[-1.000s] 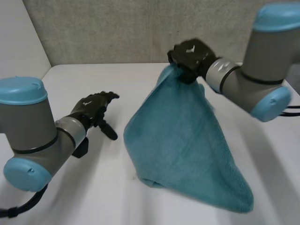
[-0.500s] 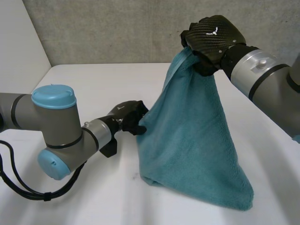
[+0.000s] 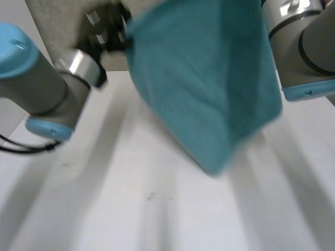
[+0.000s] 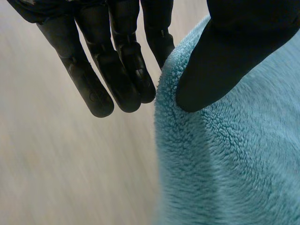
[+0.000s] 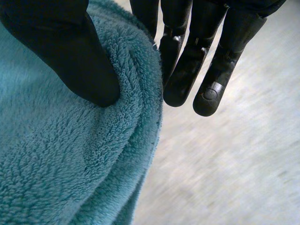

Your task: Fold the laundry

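The left hand (image 4: 234,51) and right hand (image 5: 65,56) pinch teal towel (image 3: 204,78) (aloft)

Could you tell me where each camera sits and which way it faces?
Head view: between and behind the arms, looking down at the table; both arms, the left hand and the lifted towel.
Left wrist view: on that wrist, along the palm; the left hand pinches a towel edge.
Right wrist view: on that wrist, along the palm; the right hand pinches an edge too.
Shared: the towel.

Robotics lab bench; bare white table (image 3: 157,209), grey wall panel (image 3: 52,21), robot arms (image 3: 36,83).
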You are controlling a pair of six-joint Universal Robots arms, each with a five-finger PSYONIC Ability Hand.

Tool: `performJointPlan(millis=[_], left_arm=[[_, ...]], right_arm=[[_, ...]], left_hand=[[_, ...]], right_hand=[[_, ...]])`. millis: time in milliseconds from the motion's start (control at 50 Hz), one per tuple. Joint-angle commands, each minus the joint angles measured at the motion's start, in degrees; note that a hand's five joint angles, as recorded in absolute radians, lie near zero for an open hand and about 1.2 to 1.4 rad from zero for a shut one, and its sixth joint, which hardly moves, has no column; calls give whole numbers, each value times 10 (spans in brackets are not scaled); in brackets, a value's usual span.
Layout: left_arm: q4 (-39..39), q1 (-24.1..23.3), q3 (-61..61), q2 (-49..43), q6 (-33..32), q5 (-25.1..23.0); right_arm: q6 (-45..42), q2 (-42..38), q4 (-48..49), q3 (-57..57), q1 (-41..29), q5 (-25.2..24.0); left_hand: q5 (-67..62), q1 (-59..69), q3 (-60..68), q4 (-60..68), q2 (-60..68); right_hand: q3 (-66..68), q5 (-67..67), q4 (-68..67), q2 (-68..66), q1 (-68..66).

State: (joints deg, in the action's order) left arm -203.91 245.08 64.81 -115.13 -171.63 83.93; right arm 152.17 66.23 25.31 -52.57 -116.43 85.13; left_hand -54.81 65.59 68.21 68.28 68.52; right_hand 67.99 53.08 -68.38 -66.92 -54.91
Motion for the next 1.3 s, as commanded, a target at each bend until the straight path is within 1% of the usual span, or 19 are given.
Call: performJointPlan(millis=[20,120,160,260,380,400,420,460,480,500,520,540,660,800,960,1000,1120,1220,1300], left_arm=[[-120,1,98,112,-23,8],[-98,1,187,116,-26,9],[-88,1,219,114,-32,9],[-54,19,333,105,-98,17],[-38,27,414,90,-164,17],[-38,27,414,90,-164,17],[-38,24,427,90,-174,17],[-36,23,433,90,-179,16],[-34,21,437,90,-180,16],[-31,18,438,95,-182,16],[-31,18,438,95,-182,16],[-28,16,437,97,-184,17],[-26,22,427,123,-184,18],[-23,33,417,142,-185,18],[7,48,430,162,-185,16],[10,51,432,164,-185,16],[19,67,434,178,-187,15],[19,87,429,181,-187,15],[19,111,428,181,-187,13]], right_arm=[[5,83,100,-148,2,-23],[0,143,47,-289,7,-37],[-1,148,36,-307,8,-37],[-9,160,-72,-433,8,-42],[-39,145,-170,-478,7,-44],[-71,116,-250,-479,8,-40],[-71,116,-250,-479,8,-40],[-83,107,-300,-466,9,-42],[-83,107,-301,-466,9,-42],[-79,106,-313,-453,10,-41],[-79,106,-313,-453,10,-41],[-58,110,-302,-435,24,-39],[22,149,-264,-439,81,-41],[115,184,-235,-480,143,-59],[75,181,-238,-494,189,-137],[37,147,-253,-485,192,-157],[15,103,-292,-481,191,-161],[11,80,-252,-478,192,-163],[-6,21,-202,-449,192,-165]], left_hand=[[-152,144,118,117,115],[-152,144,118,117,115],[-152,144,118,117,115],[-152,144,118,117,115],[-152,144,118,117,115],[-152,144,118,117,115],[-152,144,118,117,115],[-152,144,118,117,115],[-152,144,118,117,115],[-152,144,118,117,115],[-152,144,118,117,115],[-152,144,118,117,115],[-152,144,118,117,115],[-152,144,118,117,115],[-152,144,118,117,115],[-152,144,118,117,115],[-152,144,118,117,115],[-152,144,118,117,115],[-152,144,118,117,115]], right_hand=[[120,169,-116,-131,-251],[120,169,-116,-131,-251],[120,169,-116,-131,-251],[120,169,-116,-131,-251],[120,169,-116,-131,-251],[39,88,-35,-50,-170],[38,87,-34,-49,-169],[-84,-35,88,73,-47],[-85,-35,88,74,-46],[-206,-157,210,195,75],[-207,-158,211,197,76],[-329,-280,333,318,198],[-397,-348,401,387,266],[-391,-342,395,380,260],[-379,-330,383,368,248],[-379,-330,383,368,248],[-376,-326,379,365,245],[-376,-326,379,365,245],[-355,-306,359,345,225]])
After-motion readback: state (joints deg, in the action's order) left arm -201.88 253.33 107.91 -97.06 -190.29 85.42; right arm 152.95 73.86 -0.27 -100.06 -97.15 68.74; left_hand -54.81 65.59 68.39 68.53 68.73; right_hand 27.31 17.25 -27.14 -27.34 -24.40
